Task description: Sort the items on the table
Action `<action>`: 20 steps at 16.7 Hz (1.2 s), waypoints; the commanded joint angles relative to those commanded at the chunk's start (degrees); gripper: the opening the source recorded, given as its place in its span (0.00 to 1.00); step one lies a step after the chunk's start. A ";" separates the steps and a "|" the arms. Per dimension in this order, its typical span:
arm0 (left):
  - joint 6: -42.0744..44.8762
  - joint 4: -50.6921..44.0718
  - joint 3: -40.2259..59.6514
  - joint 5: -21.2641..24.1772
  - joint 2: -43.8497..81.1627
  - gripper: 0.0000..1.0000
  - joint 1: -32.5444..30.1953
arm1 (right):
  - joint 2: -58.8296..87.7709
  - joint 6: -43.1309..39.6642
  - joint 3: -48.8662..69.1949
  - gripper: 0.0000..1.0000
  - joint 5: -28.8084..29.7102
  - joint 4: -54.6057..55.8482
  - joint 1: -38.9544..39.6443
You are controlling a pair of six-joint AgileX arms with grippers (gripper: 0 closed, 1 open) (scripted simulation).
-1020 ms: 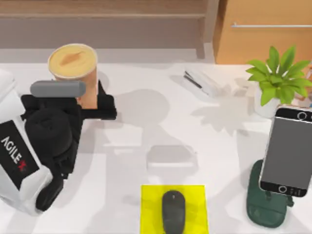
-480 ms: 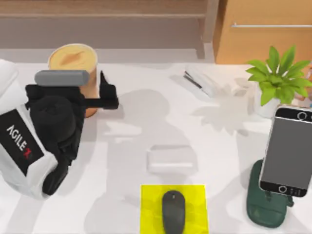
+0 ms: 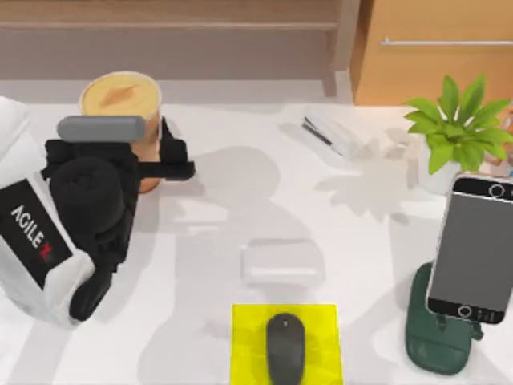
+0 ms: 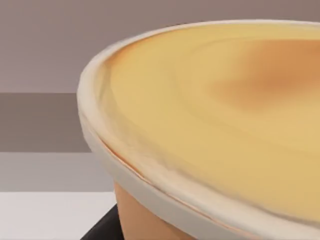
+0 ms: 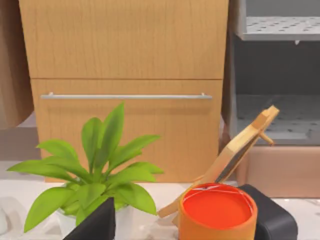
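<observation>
The left gripper sits at the far left of the table, its dark fingers reaching around the lower body of the drink cup, which stands upright with its long axis vertical and its foamy top facing up. From above, one finger shows on the cup's right side and the wrist covers the other side, so the fingers look set around the cup, but whether they are pressing on it I cannot tell. In the left wrist view the cup's rim is very close, with a dark finger edge just beside the orange wall below it. The cup therefore lies directly at the left gripper and well apart from anything on the right, so the left arm is clearly the nearer one for it. The mouse lies on a yellow mat at the near middle, long axis running near to far. The smartphone leans on a dark green stand at the near right. In the right wrist view a black fingertip shows before a potted plant and an orange tub whose inside looks empty; the right gripper's opening cannot be judged
</observation>
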 joint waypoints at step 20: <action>0.10 -2.68 -0.17 -0.04 -2.90 0.00 -0.10 | 0.00 0.00 0.00 1.00 0.00 0.00 0.00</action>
